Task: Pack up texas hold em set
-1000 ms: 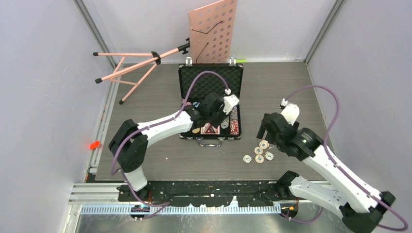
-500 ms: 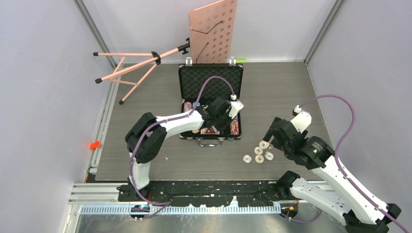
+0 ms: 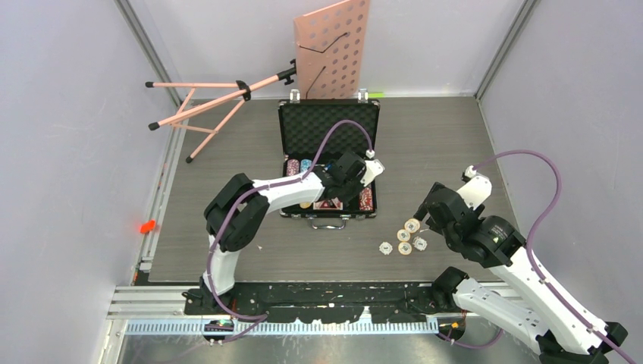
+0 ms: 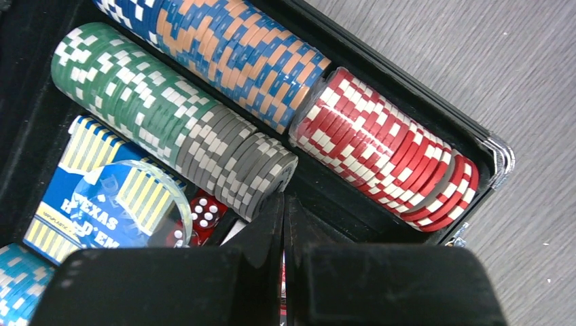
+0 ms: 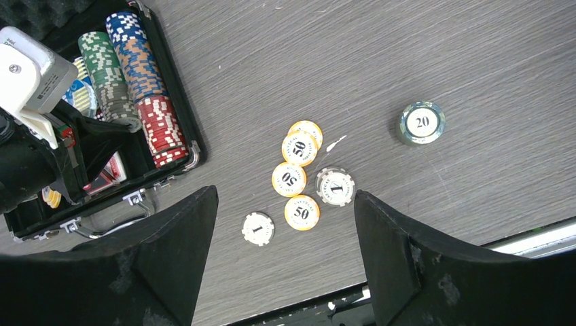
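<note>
The black briefcase (image 3: 307, 129) lies open in the middle of the table, with chips stored in rows. The left gripper (image 4: 283, 204) is inside it, fingers pressed together on nothing, the tips just beside the grey chips (image 4: 251, 163) and near the red row (image 4: 380, 146). The right gripper (image 5: 285, 195) hangs with fingers wide apart above the loose chips (image 5: 289, 179), which lie on the table to the right of the case.

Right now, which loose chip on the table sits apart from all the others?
The green-rimmed chip marked 20: it lies alone, while the orange 50 chips and white 1 chips cluster together.
</note>
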